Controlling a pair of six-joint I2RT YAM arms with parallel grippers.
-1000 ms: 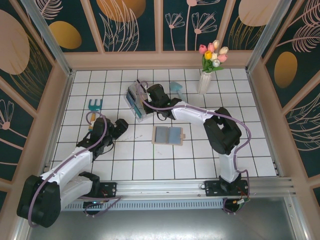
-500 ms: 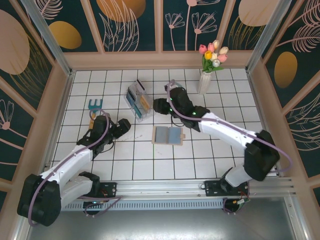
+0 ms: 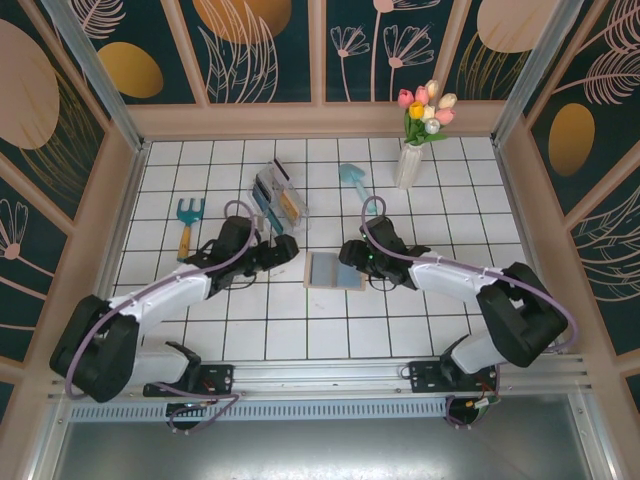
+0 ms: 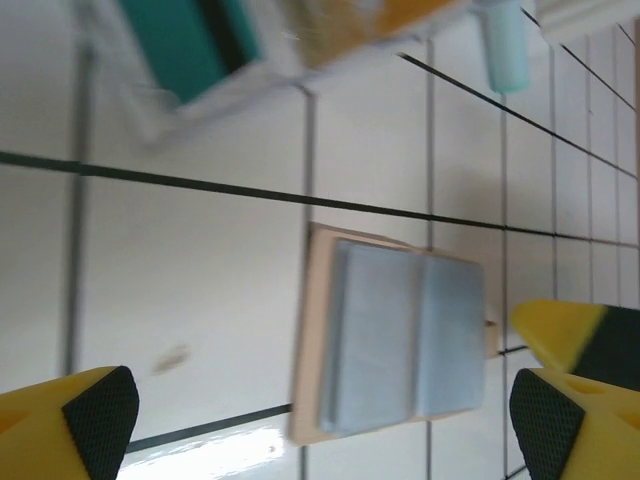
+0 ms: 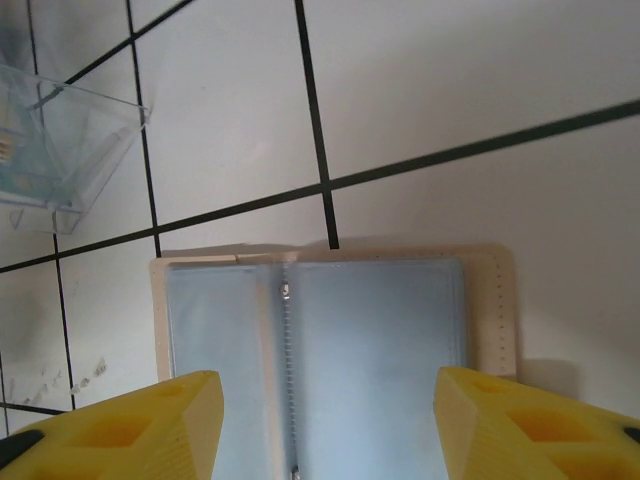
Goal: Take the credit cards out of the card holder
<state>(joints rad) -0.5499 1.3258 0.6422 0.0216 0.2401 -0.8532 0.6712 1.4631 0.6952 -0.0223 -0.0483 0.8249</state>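
Apparently late in the job. Card holder point(image 3: 328, 272) lies flat and opened near the middle of the tiled worktop point(image 3: 300, 330), tan border round the edge, blue-grey pockets facing up. Both wrist views look down on those pockets: plain blue-grey on each side of the spine, with no card edge, stripe or dark rectangle to be made out. Judged from that, the credit cards are out of it, though one tucked deep in a cloudy sleeve cannot be ruled out. Clear rack point(image 3: 278, 197) stands beyond the holder to the far left, apart from it, with several cards upright in its slots. A teal one and a yellowish one are plain; which of the rest are the credit cards I cannot tell. Left hand point(image 3: 284, 249) hovers by the holder's left edge, fingers spread wide, nothing in them. Right hand point(image 3: 349, 257) hangs over the holder's right half, fingers parted to either side, grasping nothing. What is left, if anything: a check of the pockets, then drawing both arms clear.
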